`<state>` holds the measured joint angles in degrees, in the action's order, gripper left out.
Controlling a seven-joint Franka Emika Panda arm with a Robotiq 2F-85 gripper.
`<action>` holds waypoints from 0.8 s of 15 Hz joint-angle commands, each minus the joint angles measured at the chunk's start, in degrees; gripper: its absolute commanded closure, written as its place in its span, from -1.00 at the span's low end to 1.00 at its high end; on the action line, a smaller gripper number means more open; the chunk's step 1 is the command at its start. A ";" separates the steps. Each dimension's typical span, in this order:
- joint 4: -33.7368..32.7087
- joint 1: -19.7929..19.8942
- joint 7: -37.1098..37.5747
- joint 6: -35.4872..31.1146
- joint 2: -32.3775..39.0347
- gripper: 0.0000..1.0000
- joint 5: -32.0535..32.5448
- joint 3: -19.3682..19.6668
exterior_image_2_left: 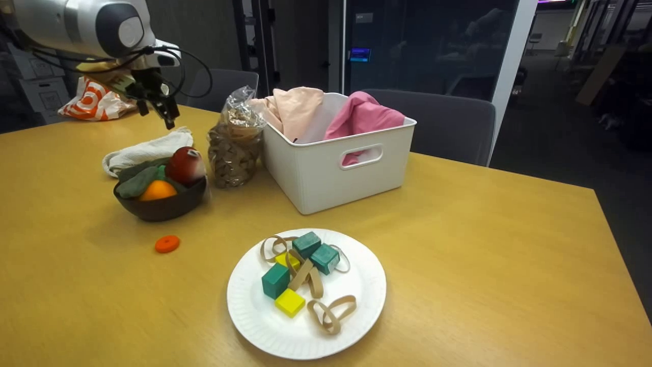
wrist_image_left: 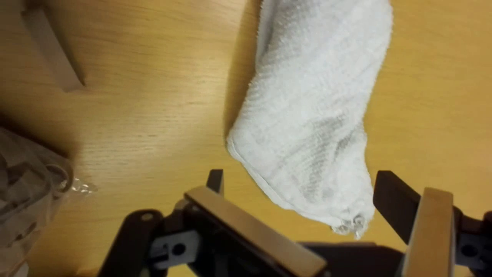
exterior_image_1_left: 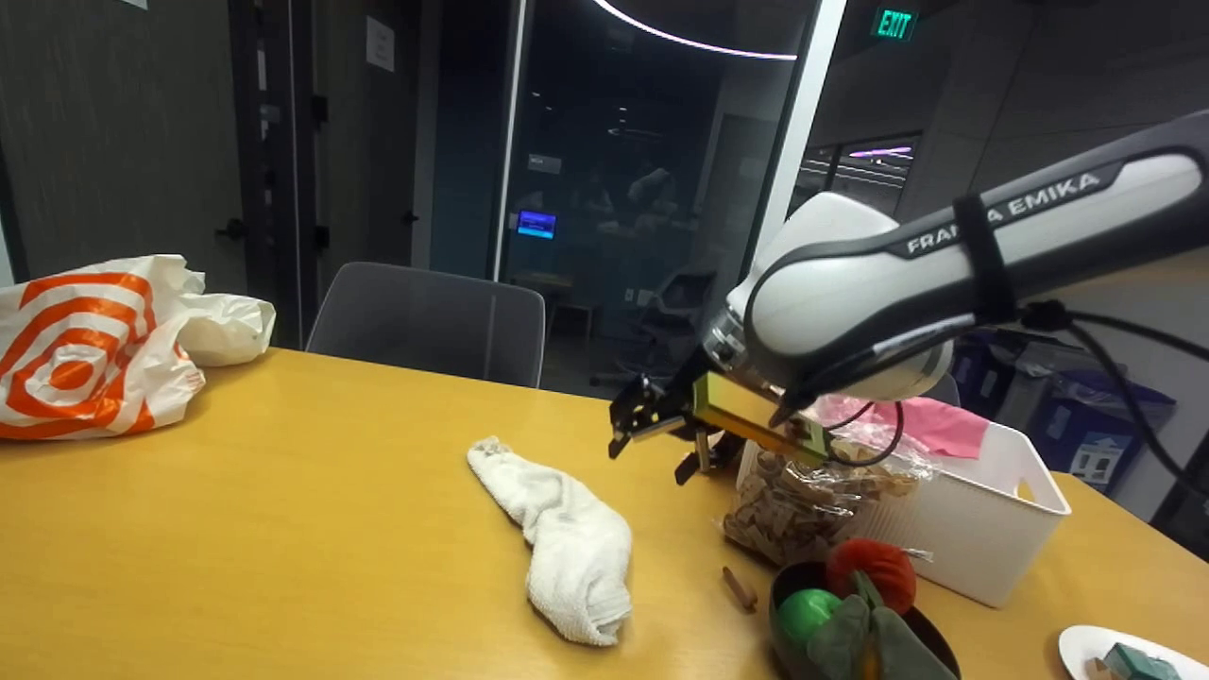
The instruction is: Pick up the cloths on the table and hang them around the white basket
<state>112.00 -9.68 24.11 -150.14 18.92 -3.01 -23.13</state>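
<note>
1. We see the claw [wrist_image_left: 301, 184] hanging above the table [exterior_image_1_left: 283, 529], its two fingers spread wide apart.
2. Below it, the white cloth [wrist_image_left: 311, 115] lies on the tabletop; in the wrist view its narrow end shows between the fingertips, while its wider part stretches away from the claw.
3. In an exterior view, we find a gap between the fingers and that cloth.
4. Near the claw, a clear bag [exterior_image_2_left: 239, 102] of brown bands [exterior_image_2_left: 232, 163] stands just beside the white basket [exterior_image_2_left: 351, 178].
5. In that basket we make out a pink cloth [exterior_image_2_left: 364, 117] and a cream cloth [exterior_image_2_left: 300, 109], both reaching up to the rim.
6. Farther out we see a dark bowl [exterior_image_2_left: 160, 209] and a paper plate [exterior_image_2_left: 367, 290] bearing blocks [exterior_image_2_left: 276, 280].
</note>
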 commanded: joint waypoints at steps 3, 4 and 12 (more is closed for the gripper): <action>-1.68 -10.68 -3.30 6.28 2.41 -1.00 10.78 9.52; -1.92 -11.83 -3.86 7.03 3.19 -1.00 13.03 10.46; -0.69 -17.07 -12.05 7.14 3.99 -1.00 26.37 11.51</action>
<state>111.75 -24.65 15.43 -142.19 23.46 19.60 -12.30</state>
